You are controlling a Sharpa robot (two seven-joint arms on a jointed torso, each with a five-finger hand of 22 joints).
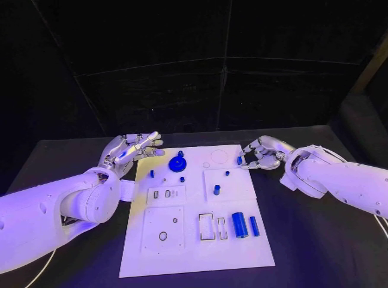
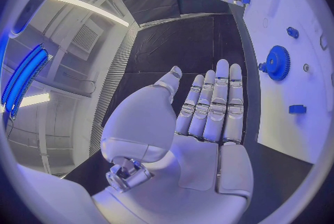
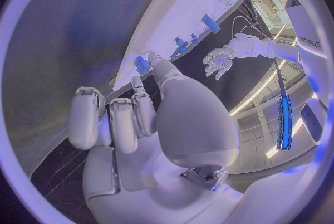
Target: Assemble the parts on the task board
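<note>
Hovering off the task board's (image 1: pixel 194 240) far left corner, the left hand (image 1: pixel 131 149) was released: fingers straight and together, thumb apart, holding nothing; left wrist view confirmed a bare palm (image 2: pixel 202 146); right hand (image 1: pixel 261 152) sat at the board's far right edge, pinching a small blue part (image 1: pixel 240 160) between thumb and a finger, other fingers curled in; same part visible at the fingertips in the right wrist view (image 3: pixel 142 64); blue gear (image 1: pixel 178 163) stood on the board's far section, near the left hand but apart from it; large blue cylinder (image 1: pixel 238 225) and thin blue pin (image 1: pixel 254 225) lay side by side in the near right area; short blue peg (image 1: pixel 217 189) stood mid-board.
</note>
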